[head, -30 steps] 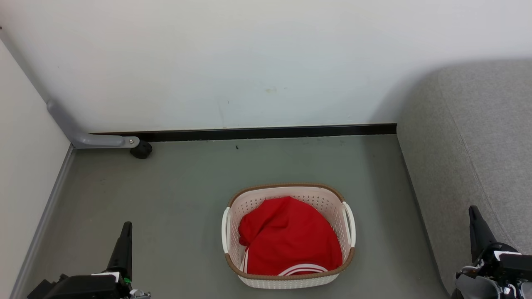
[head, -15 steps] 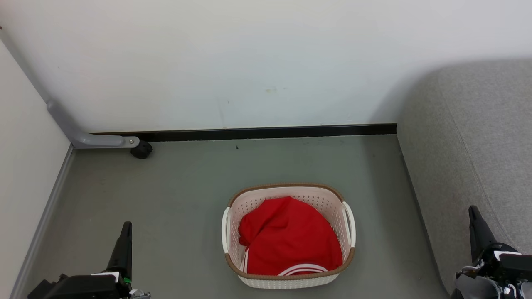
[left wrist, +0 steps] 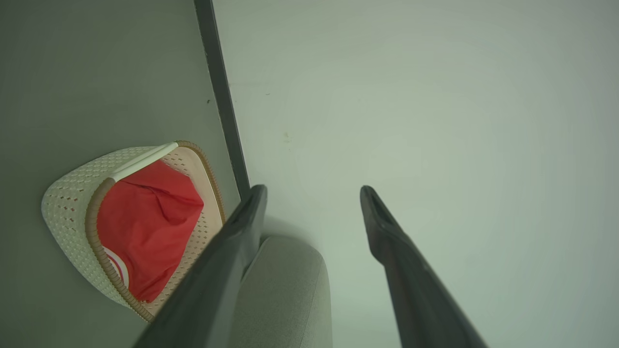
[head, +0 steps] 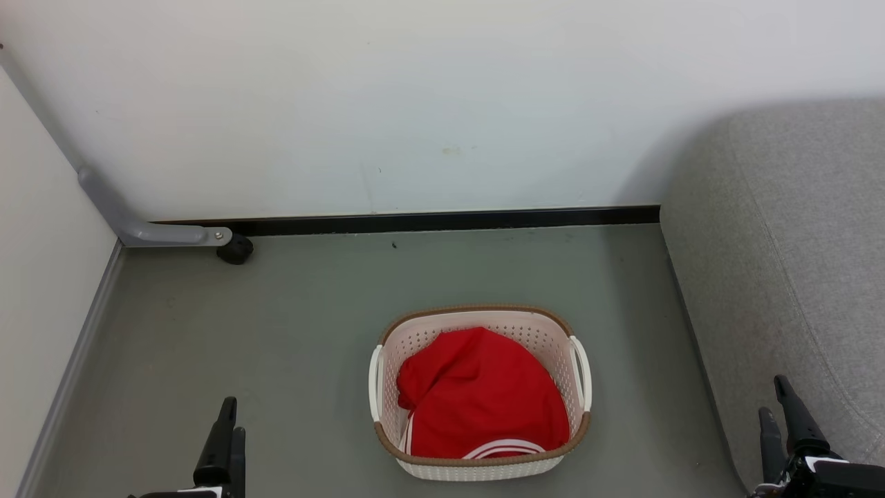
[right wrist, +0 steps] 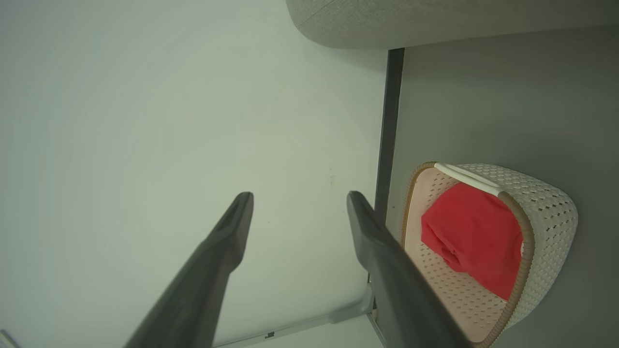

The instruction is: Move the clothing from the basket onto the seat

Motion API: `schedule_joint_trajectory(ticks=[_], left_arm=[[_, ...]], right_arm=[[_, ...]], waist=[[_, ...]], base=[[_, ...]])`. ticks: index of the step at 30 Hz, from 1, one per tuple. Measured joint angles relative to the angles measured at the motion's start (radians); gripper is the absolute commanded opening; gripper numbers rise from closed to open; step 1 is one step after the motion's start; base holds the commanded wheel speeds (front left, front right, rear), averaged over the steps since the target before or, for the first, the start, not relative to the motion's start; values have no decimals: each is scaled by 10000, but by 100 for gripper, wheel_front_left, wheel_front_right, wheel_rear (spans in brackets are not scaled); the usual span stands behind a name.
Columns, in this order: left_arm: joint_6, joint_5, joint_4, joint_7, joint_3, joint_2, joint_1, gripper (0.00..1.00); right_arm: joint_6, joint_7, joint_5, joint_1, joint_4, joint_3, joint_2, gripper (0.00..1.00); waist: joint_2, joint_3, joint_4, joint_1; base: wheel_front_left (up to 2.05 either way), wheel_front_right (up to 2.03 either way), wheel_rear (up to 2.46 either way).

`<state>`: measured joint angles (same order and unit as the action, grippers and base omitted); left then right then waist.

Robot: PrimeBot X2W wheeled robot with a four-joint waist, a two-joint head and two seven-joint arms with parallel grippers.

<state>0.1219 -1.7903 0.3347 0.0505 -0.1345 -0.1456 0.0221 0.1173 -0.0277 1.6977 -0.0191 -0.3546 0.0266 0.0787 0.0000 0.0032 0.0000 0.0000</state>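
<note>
From the head cam, the basket (head: 477,309) sat on the grey floor (head: 276,332) about mid-frame, with the red clothing (head: 484,394) bunched up inside it, white stripe trim at the near edge. The seat (head: 795,242) ran along the right side, apart from the basket. The left gripper (head: 234,415) poked up at the bottom left and the right gripper (head: 771,395) at the bottom right, just by the seat's edge, both well off the basket.

In the left wrist cam, its two fingers were spread wide, gripping nothing, aimed at the white wall. The basket with the clothing in it was off to the left.

The right wrist cam was the same deal: fingers apart and empty, with the basket and clothing at the right.
</note>
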Motion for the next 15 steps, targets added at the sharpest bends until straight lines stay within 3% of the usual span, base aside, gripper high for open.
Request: schedule_joint_trajectory(ticks=[15], left_arm=[[0,502,-61,313,-17,155,10,100]], right_arm=[[0,353,-646,-48,136,-98,150,100]], waist=[[0,15,11,0]], base=[[0,0,0]])
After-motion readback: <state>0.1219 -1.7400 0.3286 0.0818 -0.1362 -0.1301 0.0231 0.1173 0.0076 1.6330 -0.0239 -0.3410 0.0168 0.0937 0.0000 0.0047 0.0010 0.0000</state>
